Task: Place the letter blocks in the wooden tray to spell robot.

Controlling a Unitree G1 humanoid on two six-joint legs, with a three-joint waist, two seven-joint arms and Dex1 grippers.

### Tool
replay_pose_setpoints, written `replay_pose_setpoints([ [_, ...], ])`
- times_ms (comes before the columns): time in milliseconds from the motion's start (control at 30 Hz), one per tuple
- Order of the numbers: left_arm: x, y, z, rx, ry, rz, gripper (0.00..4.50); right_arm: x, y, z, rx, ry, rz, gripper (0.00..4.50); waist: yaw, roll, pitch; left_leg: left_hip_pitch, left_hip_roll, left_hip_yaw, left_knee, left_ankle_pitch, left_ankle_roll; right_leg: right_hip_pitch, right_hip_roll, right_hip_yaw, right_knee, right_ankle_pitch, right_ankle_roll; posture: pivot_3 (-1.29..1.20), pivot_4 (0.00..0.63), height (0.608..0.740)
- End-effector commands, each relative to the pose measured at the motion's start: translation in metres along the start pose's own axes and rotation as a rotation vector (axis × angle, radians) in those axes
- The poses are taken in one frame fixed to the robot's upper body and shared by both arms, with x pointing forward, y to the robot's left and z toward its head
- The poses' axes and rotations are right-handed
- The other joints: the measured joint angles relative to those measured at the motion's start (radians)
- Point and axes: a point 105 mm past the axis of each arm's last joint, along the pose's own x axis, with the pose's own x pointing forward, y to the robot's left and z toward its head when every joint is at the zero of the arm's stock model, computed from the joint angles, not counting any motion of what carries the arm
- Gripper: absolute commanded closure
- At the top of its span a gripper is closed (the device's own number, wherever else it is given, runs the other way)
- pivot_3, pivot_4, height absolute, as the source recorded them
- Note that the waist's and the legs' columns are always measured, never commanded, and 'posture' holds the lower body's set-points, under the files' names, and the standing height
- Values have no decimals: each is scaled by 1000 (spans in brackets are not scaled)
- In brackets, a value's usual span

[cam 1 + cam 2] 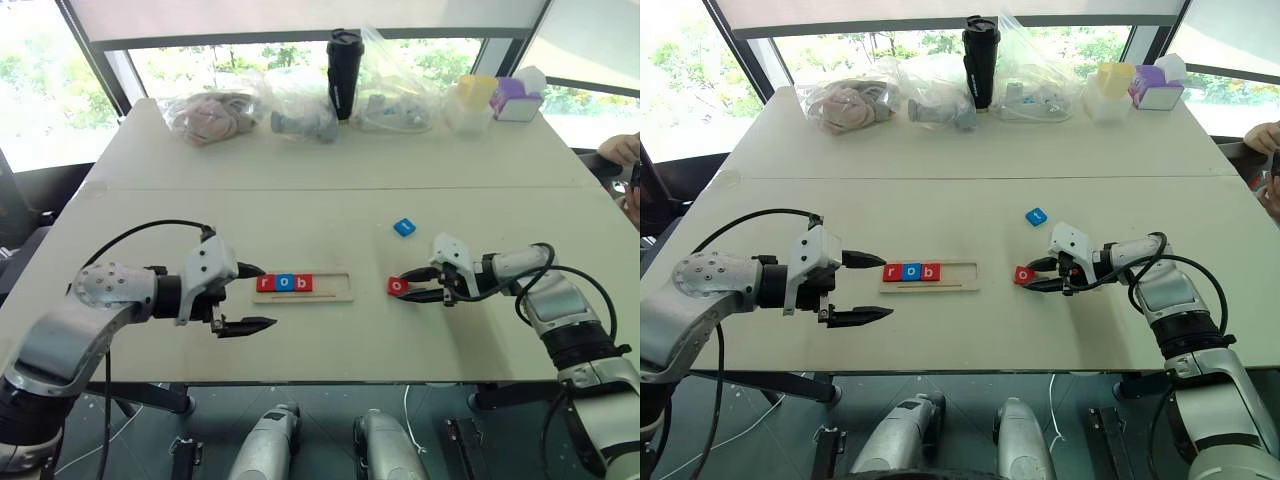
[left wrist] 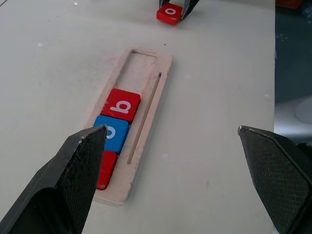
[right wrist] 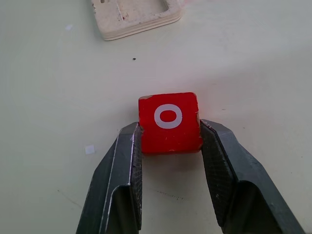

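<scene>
- Spread wide with nothing between them, the black fingers of the left gripper [image 1: 250, 297] hang just off the left end of the wooden tray [image 1: 336, 284].
- Inside the tray, three letter blocks sit side by side from its left end: a red block [image 1: 265, 284] reading "r", a blue block [image 1: 284, 283] reading "o", and a red block [image 1: 303, 283] reading "b". The right part of the tray is bare wood.
- Right of the tray, near the middle of the table [image 1: 330, 165], the red "o" block [image 3: 169, 122] rests on the surface, clamped on two opposite sides by the fingers of the right gripper [image 3: 170, 141].
- Behind that block, toward the far edge, a blue block [image 1: 404, 227] lies tilted on the table; its white letter cannot be read.
- Along the far edge stand clear plastic bags [image 1: 215, 113] with soft items, a black tumbler [image 1: 343, 72], and yellow and purple containers [image 1: 497, 98].
</scene>
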Motion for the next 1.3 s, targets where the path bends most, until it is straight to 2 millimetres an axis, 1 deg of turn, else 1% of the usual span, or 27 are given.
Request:
replay_pose_setpoints([
  [33,-10,5,7,37,-11,37,0,0,-2,42,-95,-78,8,3375,-4,0,0,0,0,0,0,0,0,0,0,0,0,0,0,0,150,740],
  [133,-15,9,4,31,1,65,0,17,5,63,-157,-99,62,3375,-5,0,0,0,0,0,0,0,0,-1,0,0,1,0,0,0,150,740],
  [233,-19,13,2,24,6,96,0,40,12,85,-221,-122,120,3375,-6,0,0,0,1,0,-1,0,0,-1,1,0,1,0,0,0,150,740],
  [300,-20,14,1,22,9,108,0,49,14,90,-238,-123,142,3375,-3,0,0,0,0,0,-1,0,0,-1,1,0,1,0,0,0,150,740],
  [400,-22,15,-1,16,12,123,0,62,14,91,-256,-105,165,3375,4,0,0,0,-1,-1,0,0,0,-1,0,0,1,1,1,0,150,740],
  [500,-22,14,-1,13,12,131,0,74,12,90,-263,-87,182,3375,-1,0,0,0,-1,0,0,0,-1,-1,0,0,0,1,2,0,150,740],
  [600,-21,12,-1,11,6,134,0,82,11,90,-264,-80,202,3375,-3,0,0,0,-1,0,0,0,-1,-1,1,0,1,2,3,0,150,740],
  [933,-17,8,-1,-3,-3,142,0,99,7,89,-282,-58,220,3375,-7,0,0,1,0,0,-1,1,-2,-3,2,0,3,2,3,0,150,740],
  [1300,-15,8,-2,-15,-8,149,0,102,5,85,-290,-41,224,3375,-6,0,0,1,0,0,-1,1,-2,-3,4,0,4,2,3,0,150,740],
])
